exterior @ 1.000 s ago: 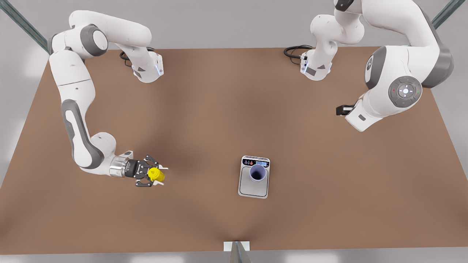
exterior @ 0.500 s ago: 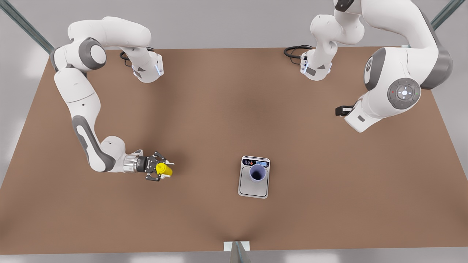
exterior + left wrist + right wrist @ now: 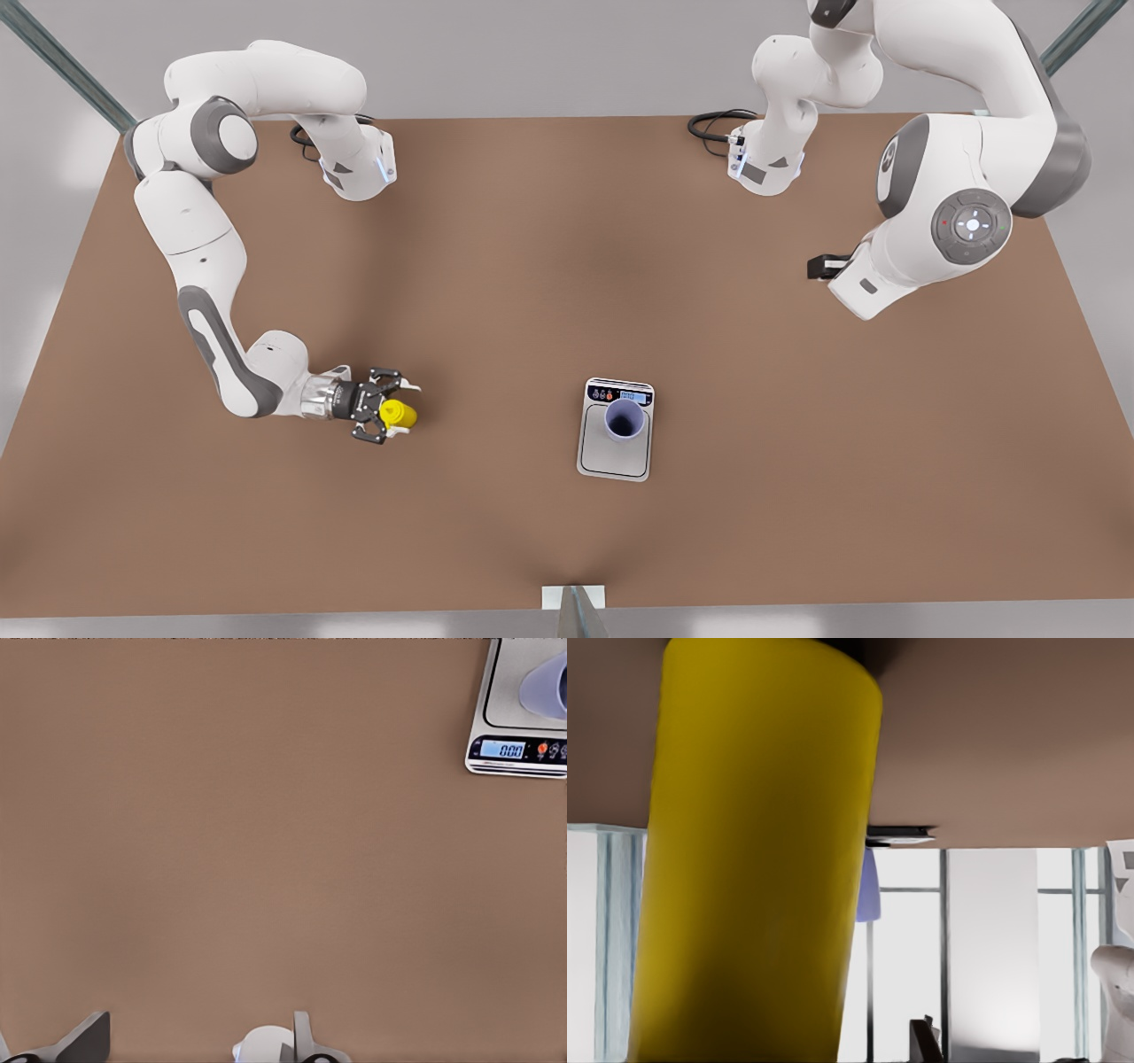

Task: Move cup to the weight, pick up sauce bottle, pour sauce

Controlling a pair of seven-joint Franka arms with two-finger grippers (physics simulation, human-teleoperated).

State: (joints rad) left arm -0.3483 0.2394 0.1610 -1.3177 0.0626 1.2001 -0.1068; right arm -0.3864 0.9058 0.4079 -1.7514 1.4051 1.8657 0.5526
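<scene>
- Right claw point(image 3: 403, 408), at the front view's left, is open around the small bright yellow cylindrical squeeze bottle point(image 3: 398, 413), one finger on each side of its body.
- Seen from the right wrist view, the yellow bottle point(image 3: 753, 859) stands close in front of the camera; no label or writing can be read on it.
- Whether the bottle's base touches the brown tabletop point(image 3: 532, 266) cannot be told.
- Left claw point(image 3: 202, 1019) has its two grey fingertips point(image 3: 89, 1038) spread well apart with nothing between them, over bare tabletop.
- Its white left arm point(image 3: 939, 230) hangs over the far side of the tabletop at the front view's right, well apart from the task's things.
- On the flat rectangular silver-white kitchen scale point(image 3: 611, 456), the blue display point(image 3: 501, 750) reads as zeros, "000"; small red and dark buttons sit beside it on the dark strip, their marks too small to read.
- That scale point(image 3: 514, 700) lies near the middle of the tabletop, toward the near edge, well apart from the bottle.
- Upright on the scale's brushed plate, next to the display strip, stands the small pale lavender-blue tapered cup point(image 3: 625, 422), its dark inside facing up.
- A part of the cup point(image 3: 547, 687) also shows in the left wrist view, and a sliver of it point(image 3: 866, 886) past the bottle in the right wrist view.
</scene>
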